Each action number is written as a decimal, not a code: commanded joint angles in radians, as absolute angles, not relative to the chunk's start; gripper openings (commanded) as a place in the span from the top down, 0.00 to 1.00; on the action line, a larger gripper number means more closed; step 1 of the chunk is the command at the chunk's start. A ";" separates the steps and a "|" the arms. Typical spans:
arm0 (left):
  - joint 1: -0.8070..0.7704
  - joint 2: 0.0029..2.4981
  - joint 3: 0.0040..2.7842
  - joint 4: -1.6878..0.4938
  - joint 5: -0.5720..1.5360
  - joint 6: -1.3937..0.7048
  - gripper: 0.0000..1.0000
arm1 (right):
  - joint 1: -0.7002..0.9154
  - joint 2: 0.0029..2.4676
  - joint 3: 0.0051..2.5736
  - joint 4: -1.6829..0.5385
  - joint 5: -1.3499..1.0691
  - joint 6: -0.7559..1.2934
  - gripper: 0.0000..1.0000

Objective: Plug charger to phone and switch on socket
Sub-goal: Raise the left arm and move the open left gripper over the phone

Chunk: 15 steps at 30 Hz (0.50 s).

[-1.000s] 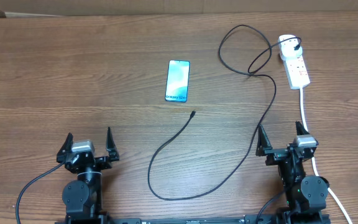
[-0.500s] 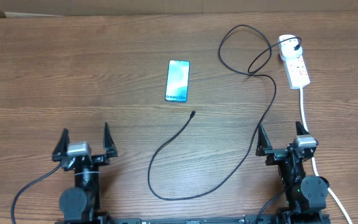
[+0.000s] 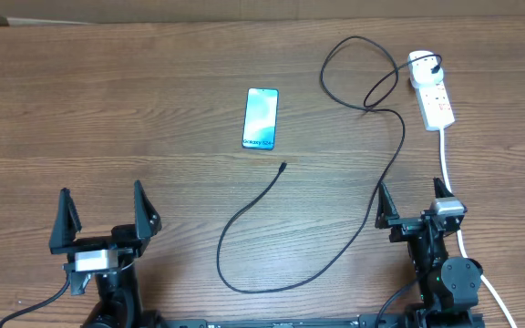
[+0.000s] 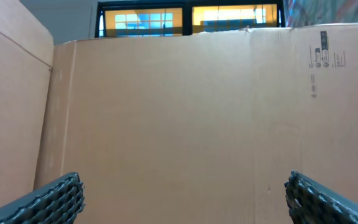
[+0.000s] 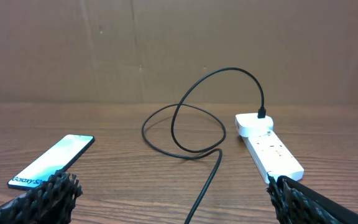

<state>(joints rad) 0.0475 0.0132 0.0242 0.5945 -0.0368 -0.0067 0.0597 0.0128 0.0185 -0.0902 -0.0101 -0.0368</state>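
The phone (image 3: 261, 117) lies flat at the table's middle back, screen lit; it also shows in the right wrist view (image 5: 51, 160). The black charger cable (image 3: 389, 162) loops from its white adapter (image 3: 420, 65) on the socket (image 3: 436, 99) down to a plug tip (image 3: 283, 167) lying just below the phone. The cable (image 5: 194, 124) and socket (image 5: 269, 147) show in the right wrist view. My left gripper (image 3: 101, 213) is open and empty at the front left, tilted up toward a cardboard wall (image 4: 179, 124). My right gripper (image 3: 412, 202) is open and empty at the front right.
The socket's thick white cord (image 3: 448, 164) runs down past my right arm to the front edge. A cardboard wall (image 5: 179, 50) stands behind the table's far edge.
My left arm has risen and its gripper has tilted upward. The right arm, phone and cable have not moved.
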 commanded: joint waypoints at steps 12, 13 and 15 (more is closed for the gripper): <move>0.046 0.482 0.758 -0.150 0.168 0.067 0.01 | 0.062 0.003 0.008 -0.085 -0.001 -0.030 0.00; 0.045 0.532 0.806 -0.184 0.262 0.063 0.00 | 0.062 0.003 0.008 -0.084 -0.001 -0.030 0.00; 0.045 0.627 0.880 -0.214 0.485 0.053 0.00 | 0.062 0.003 0.008 -0.085 -0.001 -0.030 0.00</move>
<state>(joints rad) 0.0475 0.5259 0.7879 -0.1871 0.1623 0.0410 0.0597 0.0128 0.0185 -0.0906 -0.0105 -0.0364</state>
